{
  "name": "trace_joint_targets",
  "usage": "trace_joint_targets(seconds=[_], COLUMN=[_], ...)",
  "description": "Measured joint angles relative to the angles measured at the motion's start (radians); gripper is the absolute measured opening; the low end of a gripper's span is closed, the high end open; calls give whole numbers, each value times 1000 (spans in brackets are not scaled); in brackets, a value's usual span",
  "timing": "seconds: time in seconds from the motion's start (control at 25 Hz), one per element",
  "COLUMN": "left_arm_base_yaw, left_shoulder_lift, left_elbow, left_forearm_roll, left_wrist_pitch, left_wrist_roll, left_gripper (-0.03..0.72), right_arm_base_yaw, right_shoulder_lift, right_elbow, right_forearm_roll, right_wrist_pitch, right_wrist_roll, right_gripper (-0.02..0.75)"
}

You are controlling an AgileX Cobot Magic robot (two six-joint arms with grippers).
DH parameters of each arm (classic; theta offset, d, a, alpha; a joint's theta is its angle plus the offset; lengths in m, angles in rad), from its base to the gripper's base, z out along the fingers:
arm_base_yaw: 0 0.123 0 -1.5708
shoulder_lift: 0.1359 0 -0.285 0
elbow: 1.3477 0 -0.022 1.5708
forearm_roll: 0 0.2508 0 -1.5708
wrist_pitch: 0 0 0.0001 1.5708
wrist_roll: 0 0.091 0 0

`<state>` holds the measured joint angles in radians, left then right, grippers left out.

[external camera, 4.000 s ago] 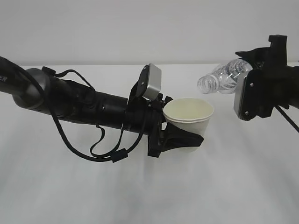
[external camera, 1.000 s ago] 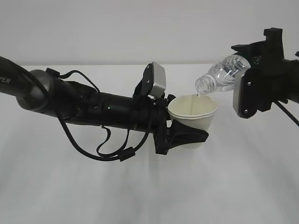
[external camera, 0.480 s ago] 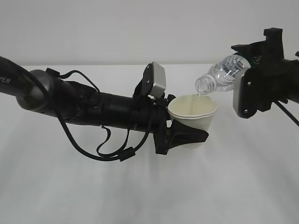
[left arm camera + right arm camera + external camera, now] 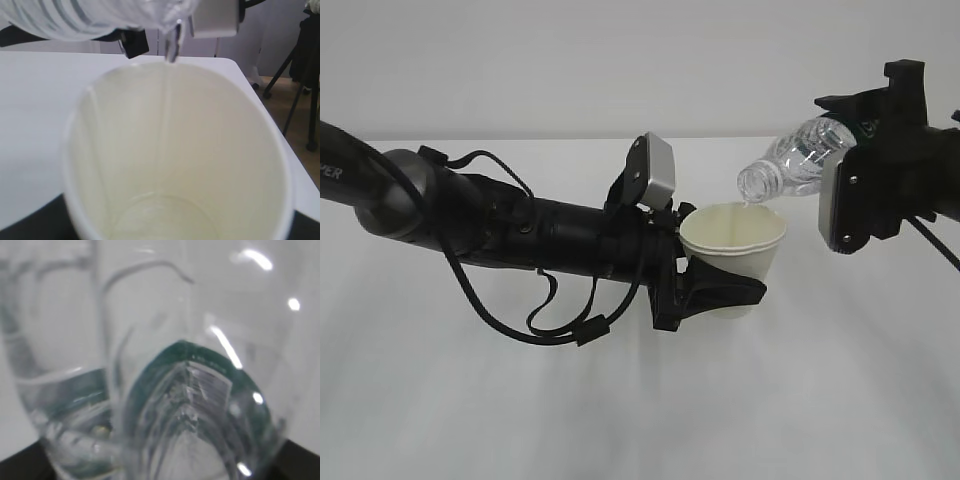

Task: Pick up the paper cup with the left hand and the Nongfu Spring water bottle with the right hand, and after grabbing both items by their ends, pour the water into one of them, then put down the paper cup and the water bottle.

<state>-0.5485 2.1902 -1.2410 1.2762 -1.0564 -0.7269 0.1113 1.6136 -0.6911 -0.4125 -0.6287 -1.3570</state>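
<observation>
The left hand (image 4: 715, 290) is clamped around the lower part of the paper cup (image 4: 733, 245), holding it upright above the white worktop (image 4: 640, 400). The right hand (image 4: 875, 150) grips the water bottle (image 4: 790, 165) by its base, tilting its open mouth just over the cup's far rim. A thin stream of water (image 4: 172, 45) runs down the cream inside wall; the bottle's dark green label (image 4: 195, 365) is too blurred to read.

Paper cup (image 4: 734, 250): matt white paper outside, cream inside, smooth, with a rolled rim. Nongfu Spring water bottle (image 4: 798, 158): clear ribbed plastic, glossy, carrying bright highlights (label band dark green). Left hand (image 4: 715, 292): matt black plastic; grey module (image 4: 658, 172) above it has a satin finish. Right hand's panel (image 4: 836, 207): light grey, matt. Bench (image 4: 640, 400): smooth matt white.
</observation>
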Motion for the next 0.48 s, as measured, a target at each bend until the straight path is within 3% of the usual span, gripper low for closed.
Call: trace_joint_targets(seconds=[0.48], left_arm_base_yaw=[0], left_shoulder_lift=[0], left_elbow=[0], left_forearm_roll=[0], left_wrist_pitch=[0], left_wrist_roll=[0], left_gripper=[439], right_arm_base_yaw=[0], right_shoulder_lift=[0], right_elbow=[0], right_forearm_roll=[-10], right_wrist_pitch=[0], right_wrist_roll=[-2], right_gripper=[501])
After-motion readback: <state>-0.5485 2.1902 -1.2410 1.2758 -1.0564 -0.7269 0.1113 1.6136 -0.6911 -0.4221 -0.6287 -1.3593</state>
